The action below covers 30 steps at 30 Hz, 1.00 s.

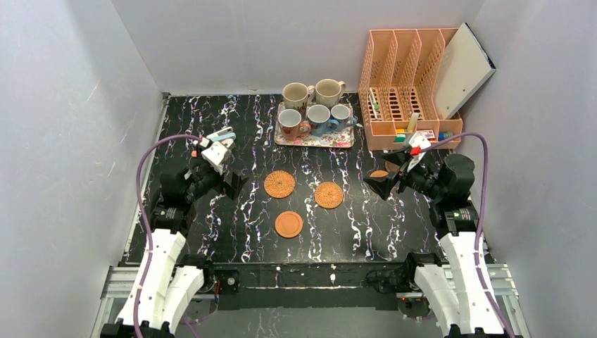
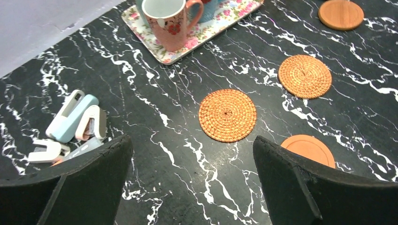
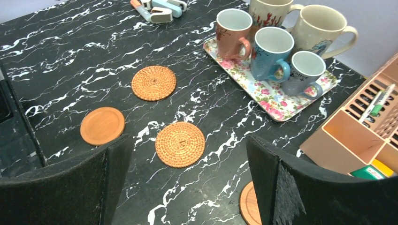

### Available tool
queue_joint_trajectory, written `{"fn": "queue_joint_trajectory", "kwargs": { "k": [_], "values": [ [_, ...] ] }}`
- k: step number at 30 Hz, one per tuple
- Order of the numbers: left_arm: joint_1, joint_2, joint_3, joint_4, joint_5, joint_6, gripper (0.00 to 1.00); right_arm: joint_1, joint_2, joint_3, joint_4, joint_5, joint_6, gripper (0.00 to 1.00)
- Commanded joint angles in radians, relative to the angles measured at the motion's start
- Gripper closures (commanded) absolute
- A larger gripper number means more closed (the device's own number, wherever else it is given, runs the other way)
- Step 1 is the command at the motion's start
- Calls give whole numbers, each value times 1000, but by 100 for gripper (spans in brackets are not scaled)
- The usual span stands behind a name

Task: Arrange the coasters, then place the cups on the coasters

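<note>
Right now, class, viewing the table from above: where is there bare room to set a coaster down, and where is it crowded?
Bare tabletop lies between the floral tray and the two woven coasters, and along the near edge either side of the smooth coaster. Crowded: the mugs packed on the tray, and the corner by the orange organizer.

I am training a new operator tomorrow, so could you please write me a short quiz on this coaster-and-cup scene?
1. How many woven coasters are in view? A one, B two, C four.
2. True or false: a cup already stands on a coaster.
3. What does the blue mug stand on?
Key: 1 B. 2 False. 3 The floral tray.
</note>
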Motion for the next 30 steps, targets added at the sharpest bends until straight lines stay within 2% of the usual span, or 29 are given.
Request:
{"fn": "queue_joint_trajectory", "kwargs": {
  "k": [1,7,15,27,30],
  "values": [
    [0,65,31,0,118,54,2,0,9,40,-19,-63,-23,2],
    [-1,78,-50,30,117,95,2,0,32,26,-12,-53,-33,2],
    [-1,41,-78,9,175,138,2,0,-6,3,20,-11,-36,2],
    [-2,104,-73,17,142,142,2,-2,-20,-30,59,17,-44,2],
    [-2,112,-77,41,98,131,2,-2,-18,-34,63,17,-46,2]
  ]
}}
